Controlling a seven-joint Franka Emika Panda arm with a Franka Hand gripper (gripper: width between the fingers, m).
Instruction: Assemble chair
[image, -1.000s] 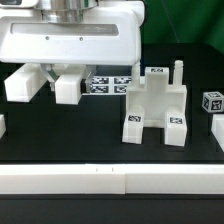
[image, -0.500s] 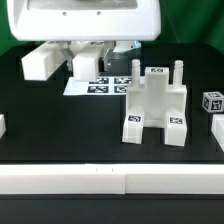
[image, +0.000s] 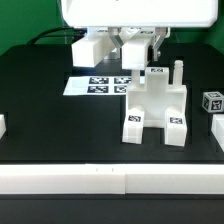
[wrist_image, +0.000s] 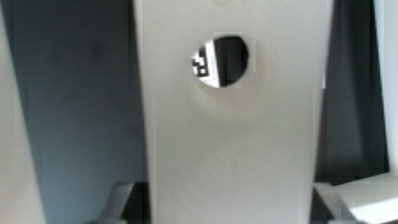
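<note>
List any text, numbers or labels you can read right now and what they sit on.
No words, brands or numbers can be read in either view.
On the seat block: square black-and-white tags, patterns only.
On the small cube: tags, patterns only.
On the marker board: tags, no text.
On the white bar held in the gripper: nothing; a tag seen through its hole is blurred.

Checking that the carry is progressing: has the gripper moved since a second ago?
Yes. Against the marker board, the gripper, shut on a bar, has gone toward the exterior view's right and higher in the picture.
</note>
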